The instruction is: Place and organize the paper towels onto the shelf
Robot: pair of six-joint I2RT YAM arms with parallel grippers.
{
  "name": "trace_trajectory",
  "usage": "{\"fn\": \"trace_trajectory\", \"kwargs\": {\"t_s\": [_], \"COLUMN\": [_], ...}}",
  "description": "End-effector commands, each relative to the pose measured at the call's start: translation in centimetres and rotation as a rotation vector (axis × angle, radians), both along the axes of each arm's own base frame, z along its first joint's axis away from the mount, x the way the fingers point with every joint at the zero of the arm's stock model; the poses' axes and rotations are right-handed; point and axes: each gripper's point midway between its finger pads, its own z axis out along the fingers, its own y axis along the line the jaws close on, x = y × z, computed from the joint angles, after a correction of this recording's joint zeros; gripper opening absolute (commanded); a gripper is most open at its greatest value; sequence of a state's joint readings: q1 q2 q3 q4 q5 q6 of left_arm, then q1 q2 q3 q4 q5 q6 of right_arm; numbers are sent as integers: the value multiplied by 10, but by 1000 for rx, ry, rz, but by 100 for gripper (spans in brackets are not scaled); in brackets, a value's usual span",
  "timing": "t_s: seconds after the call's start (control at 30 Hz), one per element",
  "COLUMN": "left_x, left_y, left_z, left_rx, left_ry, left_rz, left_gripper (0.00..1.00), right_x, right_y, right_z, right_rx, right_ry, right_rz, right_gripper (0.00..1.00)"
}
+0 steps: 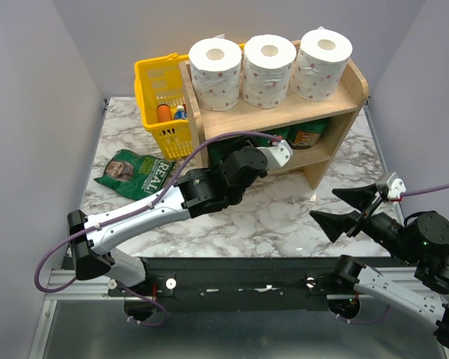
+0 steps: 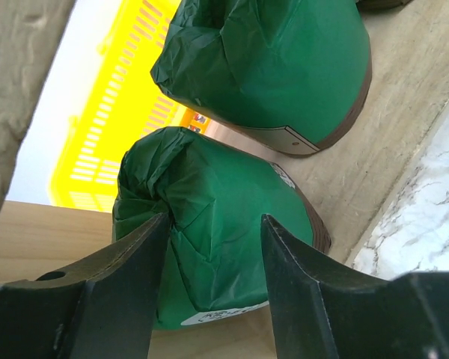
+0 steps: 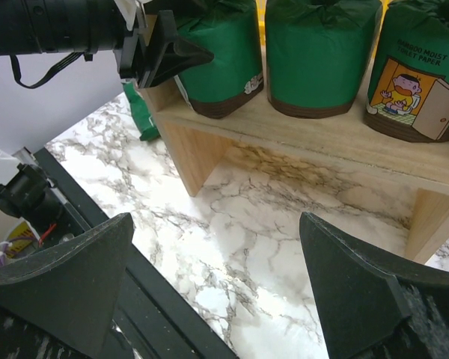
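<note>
Top external view, mid shelf-stocking. Shows three white paper towels (image 1: 269,61) standing in a row on the upper tier of the shelf (image 1: 346,101), and the left claw (image 1: 284,152) reaching into the lower tier from the front. Shows also a yellow basket (image 1: 161,105) against the shelf's left side and a green bag (image 1: 135,173) lying on the counter (image 1: 284,217) nearby.

From the left wrist: appears to be opening at the nearest green roll (image 2: 209,168), fingers (image 2: 135,269) parted in front of the crinkled wrap. Places that roll upright at the left end of the lower board, just beside a second green roll (image 2: 284,67). From the right wrist: confirms three green rolls side by side on that board, among them a third green roll (image 3: 415,75) with a cartoon label at the right end. Finds the right claw (image 1: 325,206) spread wide, holding nothing, hovering over the counter in front of the shelf and apart from it.

Judged to be the closing step: seating the last roll. To do it well:
- Make sure of full contact with the board before letting go.
- Nudge inward if the brown end sits too close to the front edge.
- Keep upright and in line with the neighbours.
- Spread the fingers slowly, then back straight out toward the near edge, without dragging the soft wrap or knocking the roll alongside.

Main risk, by this reading: tipping the roll on the way out.
</note>
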State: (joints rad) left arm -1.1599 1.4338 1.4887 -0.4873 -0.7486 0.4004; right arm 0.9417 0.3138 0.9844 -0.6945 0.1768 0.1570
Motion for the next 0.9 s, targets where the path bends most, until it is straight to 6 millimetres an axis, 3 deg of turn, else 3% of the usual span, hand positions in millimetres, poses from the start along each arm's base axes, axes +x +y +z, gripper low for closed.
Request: {"fn": "trace_trajectory", "kwargs": {"t_s": [0.0, 0.33, 0.43, 0.5, 0.7, 0.8, 0.83, 0.87], "left_x": [0, -19, -29, -41, -80, -94, -99, -100], "left_y": [9, -8, -16, -24, -29, -18, -20, -18], "left_z": [14, 32, 42, 49, 79, 77, 58, 54], "left_rx": [-11, -48, -105, -164, -384, -439, -412, -412], "left_ry": [-34, -28, -9, 21, 106, 142, 174, 171], "left_rz": [24, -41, -77, -124, -232, -264, -291, -297], "left_gripper": [62, 73, 81, 98, 99, 99, 99, 96], "right_x": [-1, 0, 1, 3, 1, -2, -2, -3], "right_y": [-7, -5, -4, -5, -8, -7, -6, -6], "right_z": [5, -1, -7, -11, -22, -23, -25, -25], "right_rx": [19, 13, 2, -2, 0, 31, 36, 44], "right_ry": [-2, 17, 39, 68, 137, 141, 143, 147], "right_rz": [-23, -20, -30, -47, -68, -51, -51, -50], "right_gripper": [100, 100, 100, 100, 100, 100, 100, 100]}}
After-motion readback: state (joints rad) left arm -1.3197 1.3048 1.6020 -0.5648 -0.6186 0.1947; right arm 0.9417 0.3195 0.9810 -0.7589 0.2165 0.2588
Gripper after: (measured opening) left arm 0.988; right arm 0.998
